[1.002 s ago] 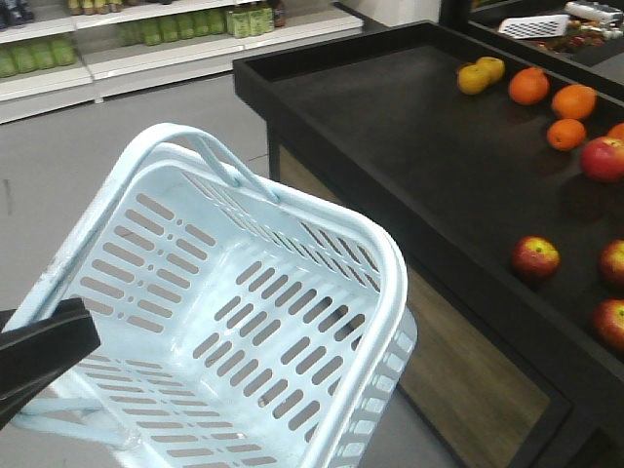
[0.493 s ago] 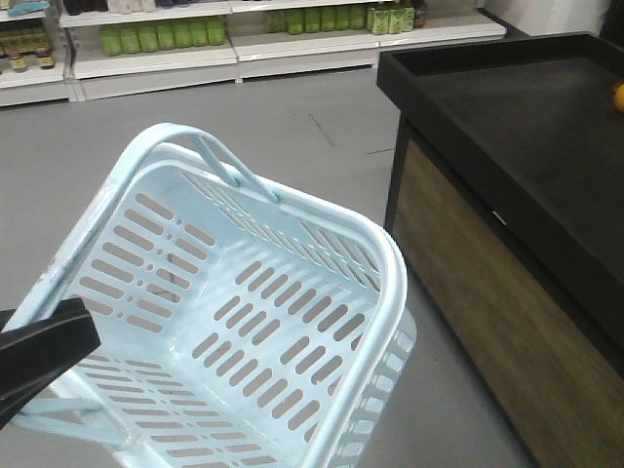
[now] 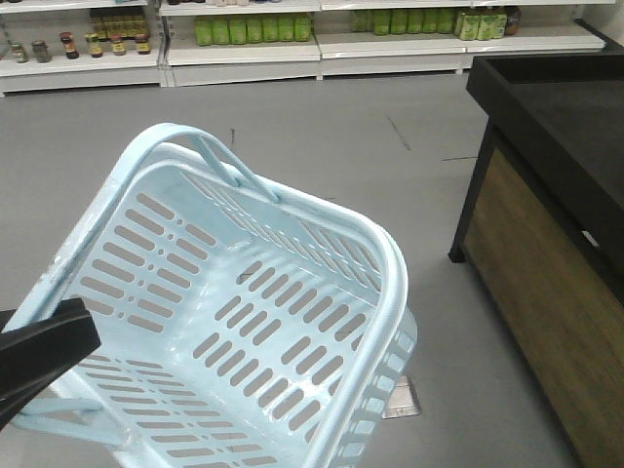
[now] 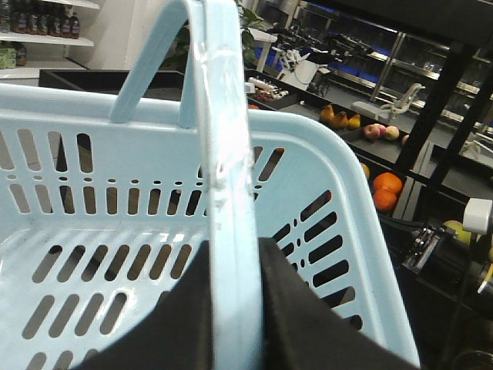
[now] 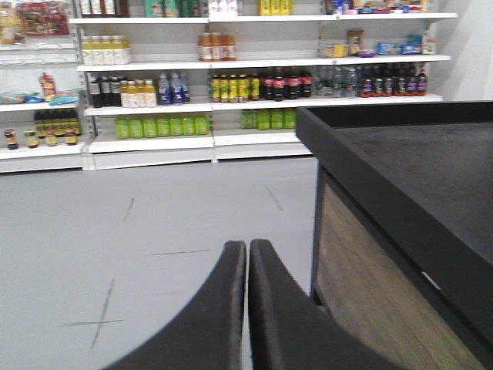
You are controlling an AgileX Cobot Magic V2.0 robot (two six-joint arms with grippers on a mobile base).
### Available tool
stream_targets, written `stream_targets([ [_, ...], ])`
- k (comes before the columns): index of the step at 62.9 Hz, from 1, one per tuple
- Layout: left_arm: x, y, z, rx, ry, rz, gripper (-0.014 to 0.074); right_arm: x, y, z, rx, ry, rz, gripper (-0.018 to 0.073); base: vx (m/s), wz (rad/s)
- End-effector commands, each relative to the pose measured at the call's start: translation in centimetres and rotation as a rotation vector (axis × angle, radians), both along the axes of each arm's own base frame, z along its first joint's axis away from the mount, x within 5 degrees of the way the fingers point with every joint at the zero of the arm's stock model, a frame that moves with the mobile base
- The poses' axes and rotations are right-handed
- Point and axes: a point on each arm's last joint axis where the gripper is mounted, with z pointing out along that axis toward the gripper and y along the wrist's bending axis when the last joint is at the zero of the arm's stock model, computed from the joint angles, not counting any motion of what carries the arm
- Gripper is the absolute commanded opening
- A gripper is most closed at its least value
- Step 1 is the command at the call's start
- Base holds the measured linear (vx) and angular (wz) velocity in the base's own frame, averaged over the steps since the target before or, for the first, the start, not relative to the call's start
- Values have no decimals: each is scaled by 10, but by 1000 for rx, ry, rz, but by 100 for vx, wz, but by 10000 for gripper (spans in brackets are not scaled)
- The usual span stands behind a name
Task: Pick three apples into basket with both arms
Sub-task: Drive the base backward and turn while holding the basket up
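Basket (image 3: 388, 322) hangs empty, handle (image 4: 223, 154) clamped in left gripper (image 4: 235, 247), right gripper (image 5: 246, 254) closed bare; keep it level turning away from the table (image 3: 561, 102).

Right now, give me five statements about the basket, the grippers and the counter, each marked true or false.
1. The basket holds no fruit. True.
2. The left gripper is shut on the basket's handle. True.
3. The right gripper holds an apple. False: its fingers are pressed together on nothing.
4. In the front view, apples lie on the counter. False: no apples show on the part of the counter seen there.
5. Shelves of bottles stand across the floor, beyond the basket. True.
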Motion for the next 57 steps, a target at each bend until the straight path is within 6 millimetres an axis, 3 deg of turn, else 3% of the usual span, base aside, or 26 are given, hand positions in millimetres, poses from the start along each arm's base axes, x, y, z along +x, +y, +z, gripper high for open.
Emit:
stream_targets([
  [1,2,3,7,30,-36,39,-7,0,1,3,-12,-74,10,-4,2,30],
  [57,2,3,7,30,-35,38,-8,0,1,3,-12,-74,10,-4,11,34],
])
